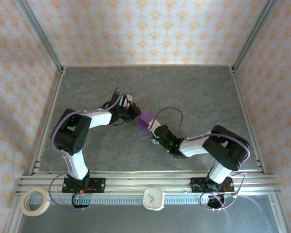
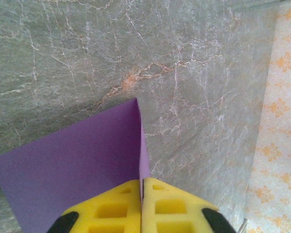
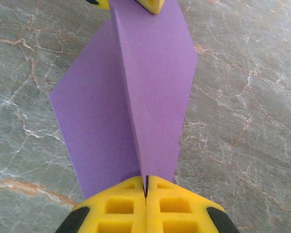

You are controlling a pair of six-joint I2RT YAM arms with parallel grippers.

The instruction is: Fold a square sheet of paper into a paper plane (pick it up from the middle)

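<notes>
The square sheet of paper (image 1: 144, 122) is plain purple, smooth and matte, with sharp corners. It is bent along one straight lengthwise crease, so it stands like a shallow tent with a flap sloping down on each side. The crease runs straight out from the closed right fingers (image 3: 119, 208), which pinch its near end. It reaches the left fingers (image 2: 111, 211), pressed together on the far end. From the right fingers, the flap to the left spreads wider and lies in shade, and the flap to the right is brighter. One pointed corner juts just beyond the left fingers.
</notes>
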